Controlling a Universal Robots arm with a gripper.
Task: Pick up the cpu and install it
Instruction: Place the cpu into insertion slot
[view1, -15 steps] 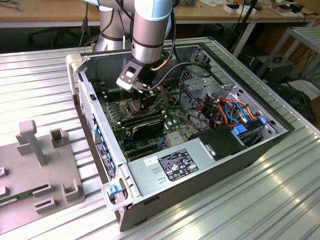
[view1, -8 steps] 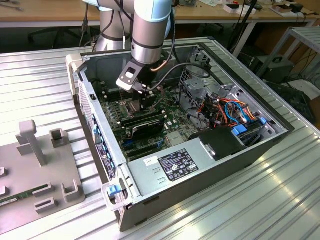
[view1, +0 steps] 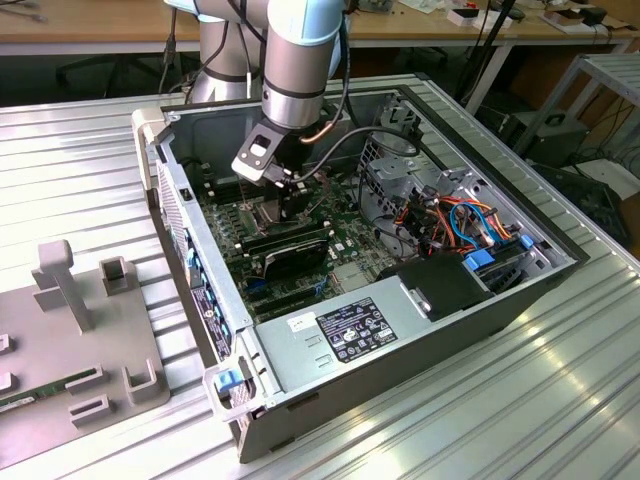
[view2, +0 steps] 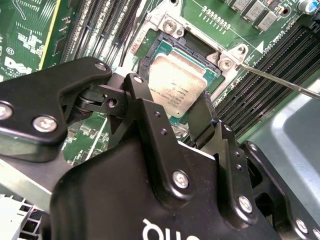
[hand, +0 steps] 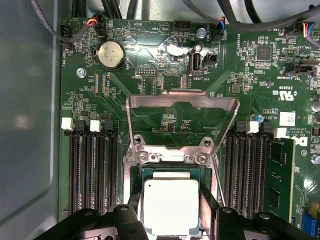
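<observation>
Saw a ribbed metal desk (view1: 560, 400) with an open computer case (view1: 400, 340) lying on it, and the arm (view1: 300, 60) reaching down into the case over the green motherboard (hand: 165, 65). Found the metal load frame (hand: 182, 97) swung up, away from the dark socket (view2: 196, 50) between the rows of memory slots (hand: 95, 175). Noted the gripper (view2: 172, 95) closed on the cpu (view2: 177, 80), one finger at each of two opposite edges, right over the socket; could not tell whether seated or just above.
</observation>
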